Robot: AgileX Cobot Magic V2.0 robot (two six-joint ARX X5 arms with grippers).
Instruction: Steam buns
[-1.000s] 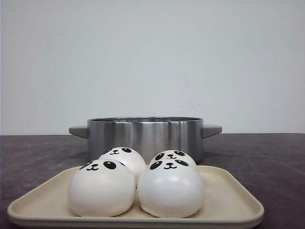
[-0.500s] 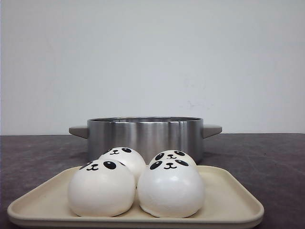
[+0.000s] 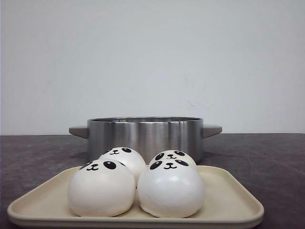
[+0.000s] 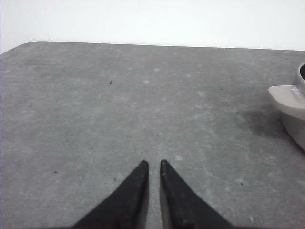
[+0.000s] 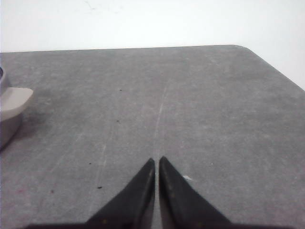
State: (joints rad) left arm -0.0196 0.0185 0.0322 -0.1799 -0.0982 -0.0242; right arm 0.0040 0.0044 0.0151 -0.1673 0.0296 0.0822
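Four white panda-faced buns sit together on a beige tray [image 3: 228, 202] at the front: front left bun [image 3: 101, 188], front right bun [image 3: 170, 188], back left bun [image 3: 125, 156], back right bun [image 3: 174, 156]. A steel pot [image 3: 145, 136] with grey handles stands just behind the tray. Neither gripper shows in the front view. My left gripper [image 4: 153, 164] is shut and empty over bare table, the pot's handle [image 4: 286, 98] off to one side. My right gripper [image 5: 157, 160] is shut and empty over bare table, the pot's other handle [image 5: 13, 101] at the frame edge.
The dark grey tabletop [image 3: 267, 157] runs to a white wall behind. Its rounded far corners show in the left wrist view [image 4: 21, 47] and the right wrist view [image 5: 248, 50].
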